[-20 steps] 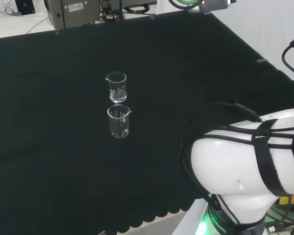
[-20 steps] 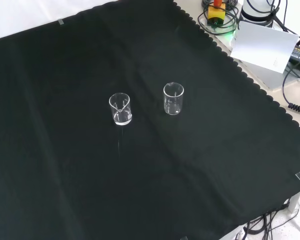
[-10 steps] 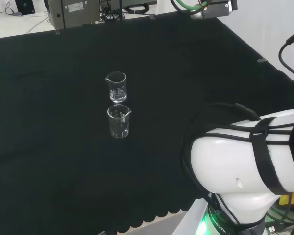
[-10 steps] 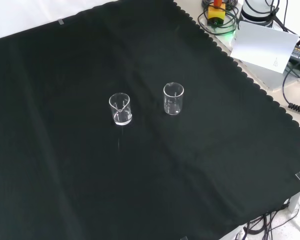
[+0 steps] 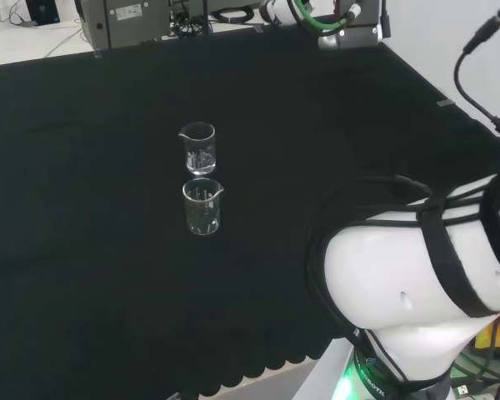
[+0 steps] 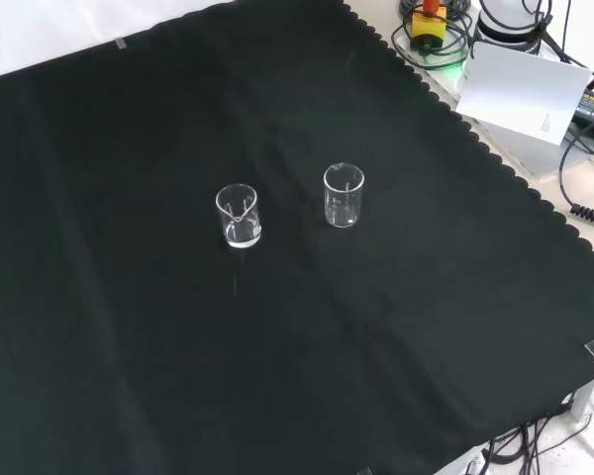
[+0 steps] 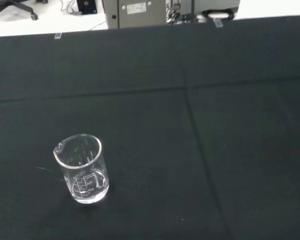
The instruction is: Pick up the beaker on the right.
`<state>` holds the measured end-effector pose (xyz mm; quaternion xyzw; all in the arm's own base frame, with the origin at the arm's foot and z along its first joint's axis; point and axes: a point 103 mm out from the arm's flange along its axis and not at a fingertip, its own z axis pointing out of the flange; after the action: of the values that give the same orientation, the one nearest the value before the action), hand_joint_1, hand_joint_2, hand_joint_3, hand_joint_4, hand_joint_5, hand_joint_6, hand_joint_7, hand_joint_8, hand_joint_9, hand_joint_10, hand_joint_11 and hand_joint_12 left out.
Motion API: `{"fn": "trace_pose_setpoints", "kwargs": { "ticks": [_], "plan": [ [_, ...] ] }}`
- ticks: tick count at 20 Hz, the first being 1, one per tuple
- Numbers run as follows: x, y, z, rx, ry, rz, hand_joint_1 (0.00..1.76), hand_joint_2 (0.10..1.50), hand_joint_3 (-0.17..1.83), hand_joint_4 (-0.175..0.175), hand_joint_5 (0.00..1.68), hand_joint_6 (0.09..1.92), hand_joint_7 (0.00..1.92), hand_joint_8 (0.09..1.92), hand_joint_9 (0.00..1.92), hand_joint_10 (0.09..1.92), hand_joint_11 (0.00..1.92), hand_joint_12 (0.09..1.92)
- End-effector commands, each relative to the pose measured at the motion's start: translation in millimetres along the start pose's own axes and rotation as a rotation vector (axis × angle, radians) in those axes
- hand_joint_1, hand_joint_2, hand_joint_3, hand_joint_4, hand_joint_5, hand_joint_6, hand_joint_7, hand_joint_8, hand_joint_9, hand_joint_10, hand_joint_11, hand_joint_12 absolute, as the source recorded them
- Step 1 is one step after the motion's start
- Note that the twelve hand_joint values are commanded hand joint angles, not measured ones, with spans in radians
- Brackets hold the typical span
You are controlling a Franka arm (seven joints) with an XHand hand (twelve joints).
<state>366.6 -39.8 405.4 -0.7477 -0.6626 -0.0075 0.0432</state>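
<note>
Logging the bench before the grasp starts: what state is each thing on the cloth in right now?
Beaker on the right of the front view: upright, looks empty, untouched on the cloth.
Beaker on the left of the front view: upright, holds a little clear liquid, standing apart from the other.
Black cloth: spread flat, with faint creases.

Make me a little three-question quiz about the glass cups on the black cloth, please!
1. How many beakers stand on the black cloth in the front view?
2. True or false: both beakers stand upright.
3. In the front view, the right beaker and the left beaker are: A) touching, B) apart, C) stacked.

Key
1. Two.
2. True: both stand on their bases, open mouths up.
3. B: bare cloth shows between them.
</note>
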Motion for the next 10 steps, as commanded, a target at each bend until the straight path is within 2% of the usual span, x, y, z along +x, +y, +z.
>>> {"fn": "trace_pose_setpoints", "kwargs": {
  "ticks": [1,4,10],
  "plan": [
    [-13.4,77.5,65.1,0.026,0.095,-0.044,0.72,0.83,0.49,-0.024,0.48,0.09,0.21,0.64,0.41,0.67,0.16,1.39],
    [-13.0,100.2,89.9,0.054,0.115,-0.053,0.77,0.75,0.57,-0.025,0.48,0.09,0.22,0.65,0.43,0.67,0.16,1.39],
    [-4.7,130.9,142.3,0.123,0.162,-0.07,0.81,0.68,0.62,-0.025,0.4,0.09,0.17,0.64,0.38,0.66,0.14,1.39]
  ]
}}
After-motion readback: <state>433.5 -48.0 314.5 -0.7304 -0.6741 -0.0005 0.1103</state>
